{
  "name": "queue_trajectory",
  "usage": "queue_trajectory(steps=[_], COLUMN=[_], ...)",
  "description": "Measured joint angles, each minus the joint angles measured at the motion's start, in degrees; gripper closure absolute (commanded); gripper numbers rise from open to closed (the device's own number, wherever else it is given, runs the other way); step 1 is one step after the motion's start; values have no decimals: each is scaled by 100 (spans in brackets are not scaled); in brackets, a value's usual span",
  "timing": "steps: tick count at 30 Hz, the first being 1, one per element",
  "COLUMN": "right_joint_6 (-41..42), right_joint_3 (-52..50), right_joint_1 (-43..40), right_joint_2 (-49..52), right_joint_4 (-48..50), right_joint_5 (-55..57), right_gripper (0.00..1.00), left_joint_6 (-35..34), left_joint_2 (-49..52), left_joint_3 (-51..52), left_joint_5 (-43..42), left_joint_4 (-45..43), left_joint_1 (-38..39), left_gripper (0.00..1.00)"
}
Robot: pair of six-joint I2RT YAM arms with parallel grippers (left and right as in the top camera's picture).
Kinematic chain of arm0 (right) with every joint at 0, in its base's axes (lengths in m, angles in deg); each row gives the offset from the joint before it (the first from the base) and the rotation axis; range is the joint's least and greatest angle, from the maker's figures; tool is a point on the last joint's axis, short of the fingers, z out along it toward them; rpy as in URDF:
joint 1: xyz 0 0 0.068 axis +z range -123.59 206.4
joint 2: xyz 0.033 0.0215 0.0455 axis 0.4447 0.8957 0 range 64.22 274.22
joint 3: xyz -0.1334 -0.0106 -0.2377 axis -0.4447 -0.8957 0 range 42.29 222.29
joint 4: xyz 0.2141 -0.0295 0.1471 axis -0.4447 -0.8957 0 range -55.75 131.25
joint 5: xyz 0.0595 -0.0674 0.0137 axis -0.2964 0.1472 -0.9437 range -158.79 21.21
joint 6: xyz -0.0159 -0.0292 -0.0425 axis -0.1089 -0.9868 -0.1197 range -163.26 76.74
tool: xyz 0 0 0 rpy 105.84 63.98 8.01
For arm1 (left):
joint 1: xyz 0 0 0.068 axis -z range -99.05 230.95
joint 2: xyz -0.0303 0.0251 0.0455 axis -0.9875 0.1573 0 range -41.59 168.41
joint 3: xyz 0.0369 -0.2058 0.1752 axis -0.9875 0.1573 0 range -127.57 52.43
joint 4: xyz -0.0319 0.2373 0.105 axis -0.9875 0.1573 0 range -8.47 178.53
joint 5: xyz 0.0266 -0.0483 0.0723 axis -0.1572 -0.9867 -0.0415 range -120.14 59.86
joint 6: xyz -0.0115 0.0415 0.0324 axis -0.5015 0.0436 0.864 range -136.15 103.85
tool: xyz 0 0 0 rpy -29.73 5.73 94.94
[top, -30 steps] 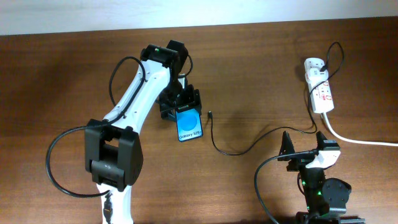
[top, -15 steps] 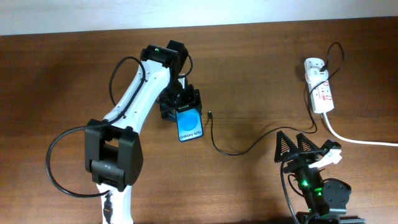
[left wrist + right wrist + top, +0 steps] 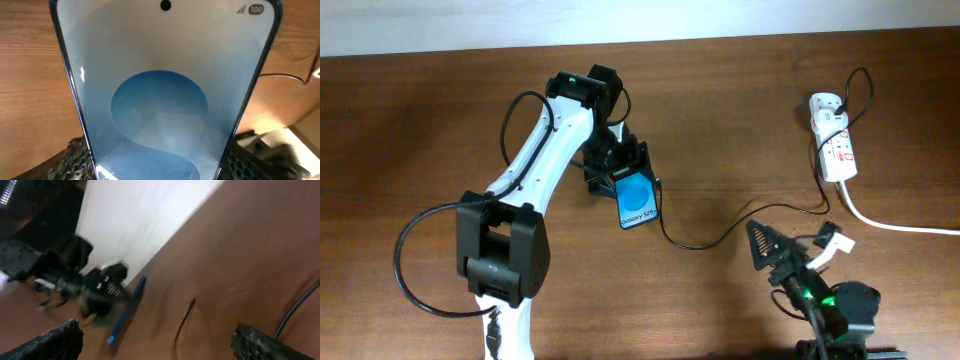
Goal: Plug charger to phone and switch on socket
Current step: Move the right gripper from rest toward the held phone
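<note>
My left gripper (image 3: 618, 165) is shut on the top end of the phone (image 3: 637, 203), whose blue screen faces up well above the table. The phone fills the left wrist view (image 3: 165, 90), with my fingers on both its sides. The charger (image 3: 720, 238), a thin black cable, runs from the socket (image 3: 833, 140) across the table to the phone's right edge, where its plug tip is hard to make out. In the right wrist view the plug end (image 3: 186, 317) lies just right of the phone's edge (image 3: 127, 312). My right gripper (image 3: 775, 250) is open and empty, near the cable's middle.
A thick white cord (image 3: 885, 223) trails from the socket off the right edge. The left arm (image 3: 535, 160) reaches across the left half of the wooden table (image 3: 420, 130). A white wall runs behind the far edge.
My left gripper has carried the phone slightly right, up to the cable's plug end. My right gripper has turned and swung left toward the cable.
</note>
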Motion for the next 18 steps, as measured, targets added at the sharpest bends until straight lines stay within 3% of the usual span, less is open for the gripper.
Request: queue_trajectory(steps=[4, 7, 8, 11, 14, 18], right_joint_6=[1473, 1993, 2076, 2026, 1838, 1113], right_joint_3=[-2, -2, -2, -2, 44, 909], right_joint_1=[0, 0, 0, 0, 0, 2], right_joint_2=[787, 879, 881, 881, 905, 1191], right_joint_4=[9, 11, 15, 258, -197, -2385], right_joint_5=[-1392, -1805, -1751, -1445, -1202, -518], right_gripper=[1, 0, 8, 8, 8, 8], left_joint_6=[0, 0, 2, 0, 0, 0], left_joint_2=[0, 0, 0, 0, 0, 0], left_joint_3=[0, 0, 0, 0, 0, 0], left_joint_5=[-260, -297, -299, -315, -317, -321], left_joint_4=[-11, -52, -81, -96, -107, -118], left_joint_1=[0, 0, 0, 0, 0, 0], left_gripper=[59, 59, 59, 58, 58, 59])
